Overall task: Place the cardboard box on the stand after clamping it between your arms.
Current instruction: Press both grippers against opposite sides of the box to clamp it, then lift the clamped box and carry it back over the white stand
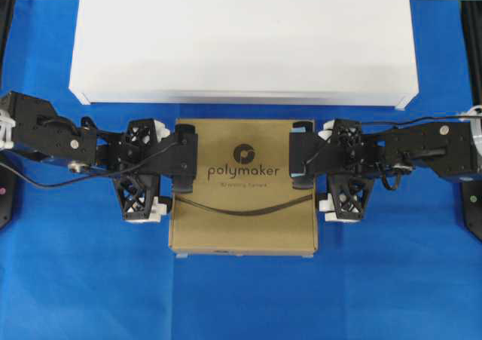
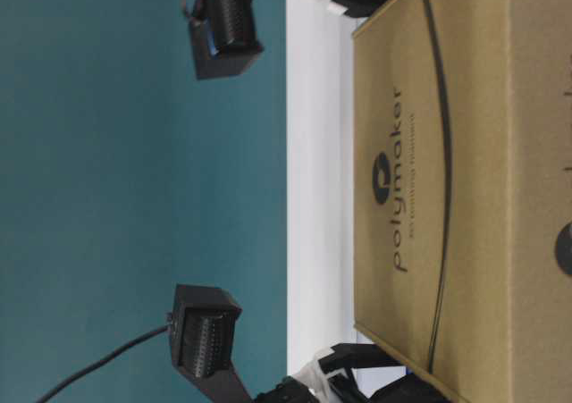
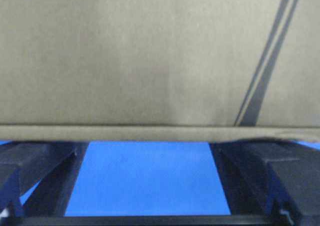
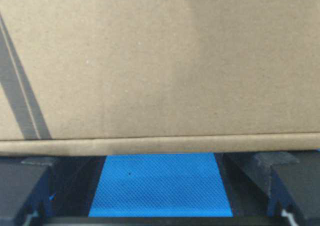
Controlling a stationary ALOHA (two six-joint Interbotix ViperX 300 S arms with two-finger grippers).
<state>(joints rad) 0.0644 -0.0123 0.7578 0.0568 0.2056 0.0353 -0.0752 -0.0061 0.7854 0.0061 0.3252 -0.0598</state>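
Brown cardboard box (image 1: 242, 185), flat, square, printed "polymaker".

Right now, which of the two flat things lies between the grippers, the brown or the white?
The brown cardboard box; the white stand sits behind it.

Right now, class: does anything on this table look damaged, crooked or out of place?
Nothing stands out. The cardboard box lies flat and square on the blue cloth, in front of the white stand, apparently undamaged.
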